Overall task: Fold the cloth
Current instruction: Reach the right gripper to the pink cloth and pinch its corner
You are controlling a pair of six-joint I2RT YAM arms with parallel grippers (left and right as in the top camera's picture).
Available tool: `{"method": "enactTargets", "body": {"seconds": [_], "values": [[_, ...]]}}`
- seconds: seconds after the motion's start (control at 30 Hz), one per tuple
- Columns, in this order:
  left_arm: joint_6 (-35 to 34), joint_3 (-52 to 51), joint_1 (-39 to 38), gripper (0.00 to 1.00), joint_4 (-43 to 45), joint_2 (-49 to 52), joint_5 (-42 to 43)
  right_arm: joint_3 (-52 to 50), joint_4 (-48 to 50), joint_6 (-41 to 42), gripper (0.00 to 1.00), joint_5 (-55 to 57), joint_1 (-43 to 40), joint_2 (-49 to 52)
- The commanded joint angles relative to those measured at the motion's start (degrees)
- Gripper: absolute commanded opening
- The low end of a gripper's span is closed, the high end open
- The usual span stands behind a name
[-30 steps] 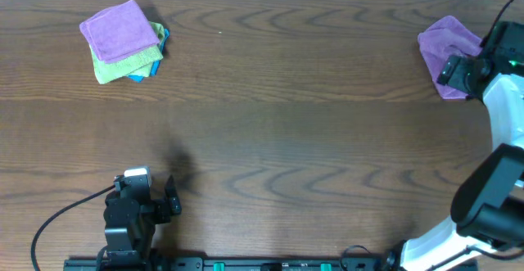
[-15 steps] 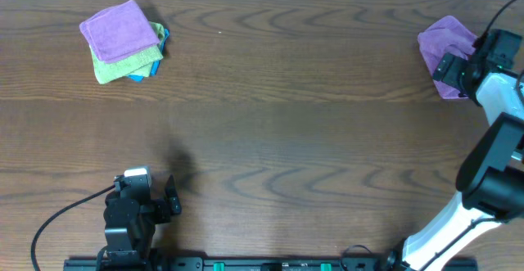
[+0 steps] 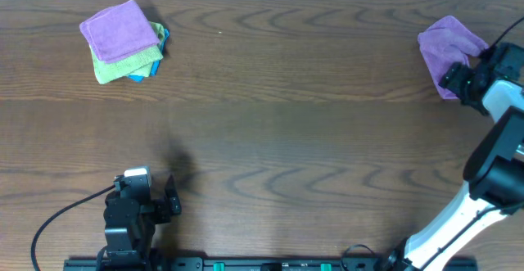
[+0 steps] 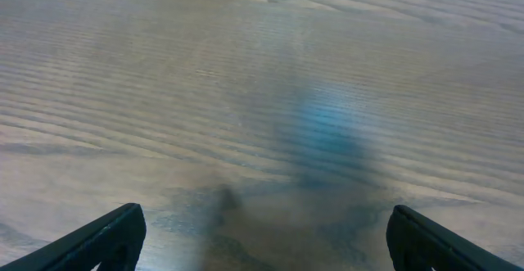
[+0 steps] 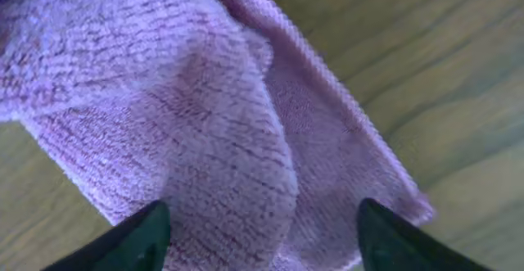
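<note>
Two robot arms work at a dark wooden table [image 3: 278,132], shown from above and from a camera on each wrist. At the table's far right corner lies a crumpled purple cloth [image 3: 449,38], bunched into soft folds rather than spread flat. The right gripper [image 3: 452,78] is at the near edge of that cloth, and its arm reaches in from the table's right side. In the right wrist view the cloth [image 5: 205,115] fills most of the picture. A thick ridge of fabric runs down the middle, and bare wood shows at the upper right and lower left. The gripper's two dark fingers [image 5: 135,238] stand wide apart at the bottom of that view, one on each side of the ridge. They are spread and pinch nothing; whether they touch the fabric cannot be told.

At the table's far left corner sits a stack of folded cloths [image 3: 124,42], purple on top, green beneath, with a bit of blue peeking out at the side. The left gripper [image 3: 172,199] rests near the table's front edge on the left, well apart from both the stack and the crumpled cloth. Its wrist view shows blurred wood grain, with its fingers [image 4: 98,242] spread wide at the lower corners over bare wood. A black cable [image 3: 61,218] curves from that arm toward the table's front left corner.
</note>
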Motion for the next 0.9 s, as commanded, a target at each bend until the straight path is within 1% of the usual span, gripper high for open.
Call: {"method": "enactTargets", "body": {"seconds": [0.0,0.13,0.27,0.4,0.5,0.57,0.7,0.77,0.87], "values": [[0.22,-0.57,-0.28,0.95,-0.81,-0.33,-1.05,0.94,0.98,0.33,0.59,-2.34,-0.24,0.02],[0.22,-0.57,-0.28,0.95,-0.81,-0.33,-1.05,0.94,1.60,0.33,0.44,-3.54,-0.24,0.02],[0.20,-0.57,-0.28,0.95,-0.81,-0.33,-1.05,0.94,2.40,0.33,0.27,-4.83,-0.24,0.02],[0.22,-0.57,-0.28,0.95,-0.81,-0.33,-1.05,0.94,2.60,0.31,0.14,-4.87,-0.24,0.02],[0.20,-0.57,-0.28,0.95,-0.81,-0.33,-1.05,0.94,2.56,-0.02,0.01,-7.37,-0.24,0.00],[0.22,-0.57,-0.28,0.95,-0.81,-0.33,-1.05,1.03,2.60,-1.42,0.01,-12.02,-0.20,-0.11],[0.20,-0.57,-0.28,0.95,-0.81,-0.33,-1.05,1.09,1.70,-6.88,0.01,-23.41,0.94,-1.09],[0.22,-0.57,-0.28,0.95,-0.81,-0.33,-1.05,1.09,-0.09,-8.61,0.01,-25.51,2.27,-1.75],[0.22,-0.57,-0.28,0.95,-0.81,-0.33,-1.05,1.09,-5.38,-13.92,0.01,-25.97,6.40,-3.45]]}}
